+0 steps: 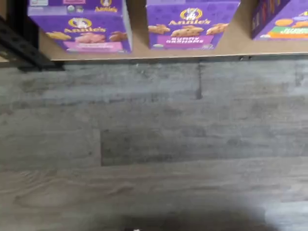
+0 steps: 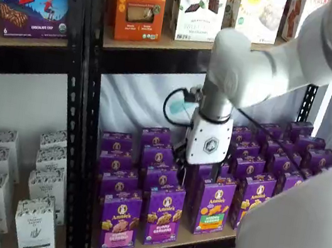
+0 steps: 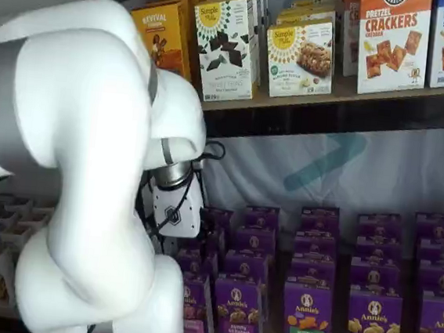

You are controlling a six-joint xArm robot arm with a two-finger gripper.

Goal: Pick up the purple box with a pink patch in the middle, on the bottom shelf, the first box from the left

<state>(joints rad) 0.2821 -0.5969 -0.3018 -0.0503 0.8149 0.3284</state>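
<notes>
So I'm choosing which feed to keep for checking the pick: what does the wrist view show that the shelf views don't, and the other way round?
The wrist view shows much more of the grey plank floor before the bottom shelf edge. Only a shelf view shows the arm, its white gripper body above the purple rows, and the upper shelf of snack boxes. Both show the purple box with its pink patch, standing untouched at the front row's left end, beside the bunny grahams box.
</notes>
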